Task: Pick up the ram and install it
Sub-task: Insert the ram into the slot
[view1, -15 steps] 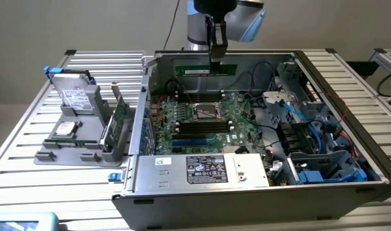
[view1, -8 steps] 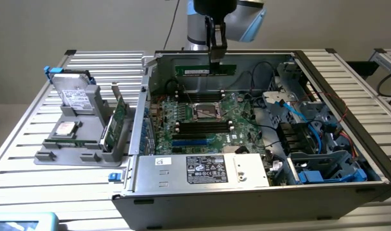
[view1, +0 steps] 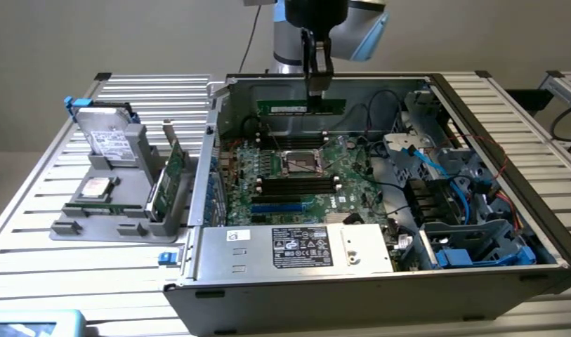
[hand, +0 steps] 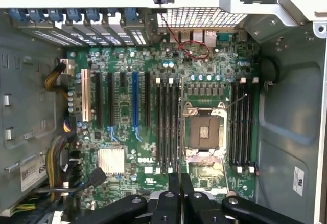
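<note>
Over the open computer case (view1: pixel 510 105), my gripper (view1: pixel 316 95) hangs shut on the ram (view1: pixel 301 107). The ram is a long green stick held level by its top edge, in the air above the far part of the motherboard (view1: pixel 295 165). In the wrist view the ram (hand: pixel 181 127) shows edge-on as a thin line running out from between the black fingertips (hand: pixel 174 183). That line lies between a bank of black memory slots (hand: pixel 167 124) and the processor socket (hand: pixel 204 132). A second bank of memory slots (hand: pixel 241 121) sits on the socket's other side.
A grey holder (view1: pixel 97 228) on the slatted table at the exterior view's left carries a hard drive (view1: pixel 110 137) and a green expansion card (view1: pixel 173 175). The power supply (view1: pixel 295 247) fills the left half of the case front. Blue cables and drive bays (view1: pixel 454 203) crowd the exterior view's right.
</note>
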Available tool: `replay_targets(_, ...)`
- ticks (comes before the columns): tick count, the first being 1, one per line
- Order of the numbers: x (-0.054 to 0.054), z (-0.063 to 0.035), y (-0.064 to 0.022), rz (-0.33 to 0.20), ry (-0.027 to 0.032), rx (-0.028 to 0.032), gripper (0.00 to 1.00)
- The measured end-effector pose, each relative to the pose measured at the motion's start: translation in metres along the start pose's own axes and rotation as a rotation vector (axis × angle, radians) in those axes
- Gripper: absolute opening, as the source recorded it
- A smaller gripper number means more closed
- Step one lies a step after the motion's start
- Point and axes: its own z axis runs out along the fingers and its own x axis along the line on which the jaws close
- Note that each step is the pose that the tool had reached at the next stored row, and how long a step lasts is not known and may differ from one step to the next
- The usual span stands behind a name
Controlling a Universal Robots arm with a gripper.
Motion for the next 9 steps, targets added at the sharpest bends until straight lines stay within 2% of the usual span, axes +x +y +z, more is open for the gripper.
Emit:
replay_targets(1,-0.0001,0.0006,-0.0001,-0.001,0.0081,0.0002,0.13)
replay_targets(2,-0.0002,0.0010,-0.0001,-0.001,0.0112,0.0002,0.13)
replay_targets(6,-0.0003,0.0011,-0.0001,-0.001,0.0113,0.0002,0.13)
replay_targets(9,-0.0004,0.0049,0.0002,-0.001,0.0115,0.0001,0.13)
